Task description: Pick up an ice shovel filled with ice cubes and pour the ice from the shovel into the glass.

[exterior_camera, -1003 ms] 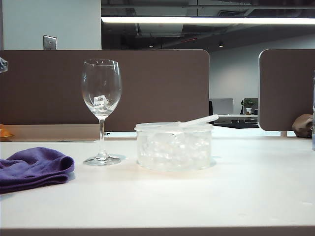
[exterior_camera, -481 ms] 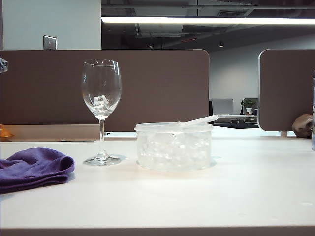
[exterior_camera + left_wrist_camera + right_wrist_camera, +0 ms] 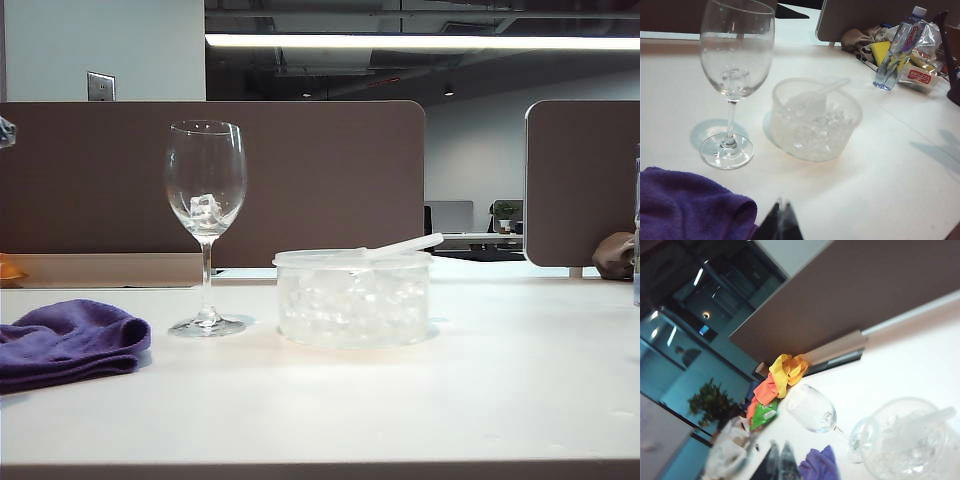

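White surface (image 3: 520, 400) with brown office dividers behind it, pretty ordinary desk setup. My right claw (image 3: 781, 460) has its tips pressed together with nothing in them, hanging well above and off from everything. My left claw (image 3: 781, 222) is also pinched closed and empty, parked near the purple cloth (image 3: 687, 207).

Further out, the ice shovel (image 3: 815, 97) sits in the clear plastic tub (image 3: 354, 297), bowl down among the ice cubes (image 3: 820, 125), handle sticking up over the rim. The glass (image 3: 206, 225) stands upright just beside the tub, with what looks like a cube or two already in it.

So I'd say I'm at the very start: the reach for the shovel. Next I need to spread the right claw, come down on that thin handle and pinch it squarely, since it's slim and slick-looking.
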